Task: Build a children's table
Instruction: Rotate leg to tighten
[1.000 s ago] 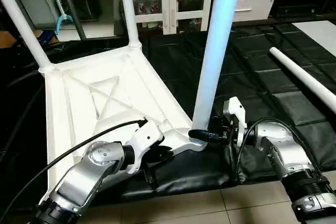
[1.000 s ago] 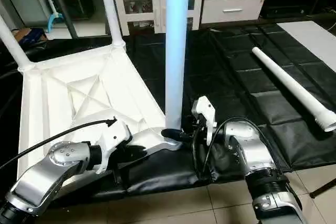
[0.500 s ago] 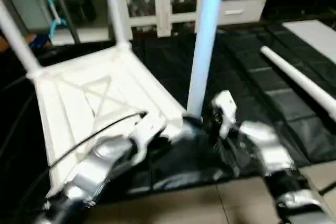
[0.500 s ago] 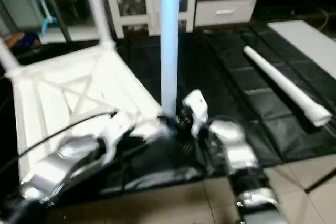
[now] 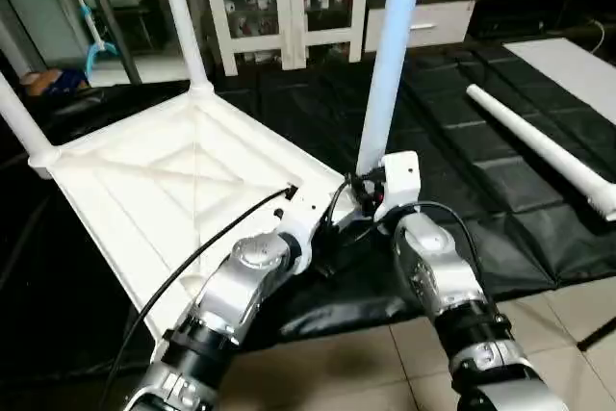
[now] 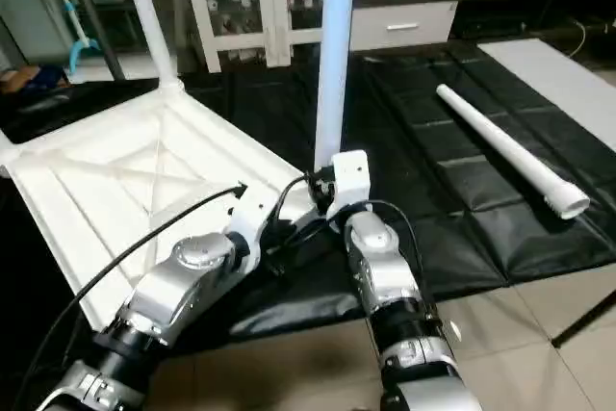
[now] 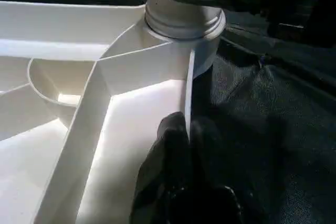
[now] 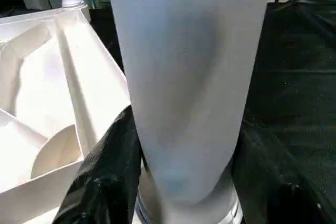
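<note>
The white plastic square table top [image 5: 183, 190] lies upside down, X-ribbed underside up, on the black padded floor mat [image 5: 462, 132]. 3 long tapered white legs stand in its corner sockets; the nearest leg [image 5: 390, 55] rises between the right gripper [image 8: 173, 182] jaws, which are closed around its base. The left gripper [image 7: 181, 145] jaws are closed together against the top's edge wall just beside that socket. A 4th white leg [image 5: 539, 151] lies on the mat, well apart from both jaws.

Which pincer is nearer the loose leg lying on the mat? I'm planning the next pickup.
Right. The right pincer grips the upright leg, on the loose leg's side; the left pincer pinches the tabletop's rim, farther away.
</note>
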Motion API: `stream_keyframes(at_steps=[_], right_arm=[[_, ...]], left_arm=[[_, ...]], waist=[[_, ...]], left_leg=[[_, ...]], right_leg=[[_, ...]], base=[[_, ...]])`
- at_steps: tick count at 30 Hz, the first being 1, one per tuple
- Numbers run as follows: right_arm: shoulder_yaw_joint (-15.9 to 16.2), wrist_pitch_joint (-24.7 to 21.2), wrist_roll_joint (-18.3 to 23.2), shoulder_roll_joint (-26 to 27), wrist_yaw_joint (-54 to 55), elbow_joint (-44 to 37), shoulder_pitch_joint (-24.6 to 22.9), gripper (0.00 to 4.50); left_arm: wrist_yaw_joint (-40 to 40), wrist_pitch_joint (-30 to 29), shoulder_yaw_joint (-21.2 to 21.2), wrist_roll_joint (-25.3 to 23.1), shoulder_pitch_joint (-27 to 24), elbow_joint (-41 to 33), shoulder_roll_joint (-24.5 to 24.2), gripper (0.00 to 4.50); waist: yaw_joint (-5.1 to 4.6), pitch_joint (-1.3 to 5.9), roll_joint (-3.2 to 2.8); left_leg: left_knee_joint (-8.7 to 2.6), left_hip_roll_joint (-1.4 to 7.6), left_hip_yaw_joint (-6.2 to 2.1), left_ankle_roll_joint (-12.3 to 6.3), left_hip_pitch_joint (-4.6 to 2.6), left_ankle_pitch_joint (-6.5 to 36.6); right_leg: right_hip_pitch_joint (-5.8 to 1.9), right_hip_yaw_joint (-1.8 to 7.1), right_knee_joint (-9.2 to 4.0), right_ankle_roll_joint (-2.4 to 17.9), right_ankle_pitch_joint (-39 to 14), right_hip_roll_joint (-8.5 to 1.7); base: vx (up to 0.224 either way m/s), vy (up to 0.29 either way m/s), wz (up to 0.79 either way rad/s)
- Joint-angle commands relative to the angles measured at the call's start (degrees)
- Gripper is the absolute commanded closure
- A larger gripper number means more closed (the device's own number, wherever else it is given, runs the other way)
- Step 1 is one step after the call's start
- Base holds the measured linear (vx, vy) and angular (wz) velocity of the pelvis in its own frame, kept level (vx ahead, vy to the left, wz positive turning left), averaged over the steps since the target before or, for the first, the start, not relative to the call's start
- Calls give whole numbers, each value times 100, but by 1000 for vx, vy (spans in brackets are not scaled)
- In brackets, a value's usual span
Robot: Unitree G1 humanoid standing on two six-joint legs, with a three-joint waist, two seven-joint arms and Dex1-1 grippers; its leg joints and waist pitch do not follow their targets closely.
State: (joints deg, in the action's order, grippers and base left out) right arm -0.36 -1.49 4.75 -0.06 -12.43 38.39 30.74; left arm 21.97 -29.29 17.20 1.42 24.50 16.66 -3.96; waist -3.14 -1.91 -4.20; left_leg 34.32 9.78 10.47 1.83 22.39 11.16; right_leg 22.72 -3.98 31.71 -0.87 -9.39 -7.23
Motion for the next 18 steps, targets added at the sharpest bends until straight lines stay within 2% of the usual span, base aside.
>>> stream_keyframes(at_steps=[1, 2, 3, 4, 5, 7, 8, 11, 12, 13, 14, 16, 18], right_arm=[[226, 133, 424, 359, -832, -310, -152, 255], [223, 142, 448, 351, -876, -343, -157, 255], [191, 127, 715, 292, -1312, -617, -197, 255], [190, 123, 727, 290, -1329, -627, -198, 255], [172, 61, 968, 173, -1751, -885, -238, 255], [181, 57, 1030, 101, -1903, -989, -255, 199], [218, 46, 1110, -136, -2269, -1142, -283, 185], [203, 4, 1164, -349, -2558, -1214, -291, 158], [186, -70, 1208, -541, -2813, -1263, -300, 148], [219, -322, 1248, -1018, -3536, -1347, -357, 141], [270, -391, 1212, -1197, -3786, -1355, -391, 135], [318, -437, 1172, -1337, -3974, -1355, -420, 124], [392, -441, 1073, -1501, -4169, -1293, -456, 105]], left_arm=[[-324, 185, -201, -196, 31, 168, -152, 450], [-307, 213, -193, -201, 23, 161, -165, 450], [-134, 397, -118, -222, -46, 77, -278, 450], [-126, 402, -115, -222, -48, 74, -281, 450], [143, 466, -28, -199, -142, -84, -401, 450], [274, 460, 11, -174, -192, -171, -456, 450], [558, 378, 99, -107, -322, -408, -607, 450], [814, 357, 182, -54, -444, -607, -764, 450], [1023, 310, 235, 16, -548, -769, -885, 450], [1459, 286, 361, 185, -759, -1099, -1167, 450], [1588, 256, 402, 241, -822, -1204, -1256, 450], [1683, 234, 434, 280, -867, -1282, -1324, 450], [1761, 237, 441, 295, -906, -1336, -1368, 450]], waist=[[-33, 275, 48], [-21, 280, 45], [-12, 282, 49], [23, 299, 54], [30, 305, 64], [44, 310, 57], [82, 335, 52], [79, 337, 68], [92, 339, 43], [100, 350, 36], [96, 349, 46], [125, 355, 33], [177, 373, 28]], left_leg=[[-561, 214, -185, 87, -135, 3136], [-558, 214, -182, 67, -131, 3079], [-560, 218, -174, 32, -114, 2965], [-551, 229, -156, -14, -121, 2831], [-551, 234, -144, -68, -94, 2650], [-553, 242, -136, -111, -59, 2460], [-523, 250, -110, -199, -85, 2251], [-517, 260, -108, -335, -29, 1997], [-514, 262, -113, -363, -29, 1800], [-491, 260, -114, -391, -33, 1660], [-483, 261, -103, -434, -24, 1603], [-440, 266, -82, -523, -44, 1344], [-403, 252, -67, -597, -59, 1066]], right_leg=[[-91, 37, -462, 619, -2842, -91], [-93, 43, -459, 644, -2784, -98], [-102, 55, -449, 688, -2663, -99], [-107, 73, -431, 746, -2505, -107], [-129, 85, -407, 828, -2310, -107], [-152, 94, -370, 889, -2103, -102], [-149, 108, -334, 1026, -1797, -103], [-197, 105, -284, 1114, -1600, -101], [-206, 101, -262, 1137, -1496, -99], [-220, 98, -230, 1188, -1376, -101], [-229, 102, -221, 1226, -1286, -93], [-207, 120, -165, 1403, -924, -77], [-228, 122, -121, 1518, -584, -77]], base=[[0, 0, 0], [0, 0, 0], [0, 0, 0], [0, 0, 0], [0, 0, 0], [0, 0, 0], [0, 0, 0], [0, 0, 0], [69, -24, -4], [0, 0, 0], [63, -6, -2], [35, 1, 0], [72, 4, -2]])
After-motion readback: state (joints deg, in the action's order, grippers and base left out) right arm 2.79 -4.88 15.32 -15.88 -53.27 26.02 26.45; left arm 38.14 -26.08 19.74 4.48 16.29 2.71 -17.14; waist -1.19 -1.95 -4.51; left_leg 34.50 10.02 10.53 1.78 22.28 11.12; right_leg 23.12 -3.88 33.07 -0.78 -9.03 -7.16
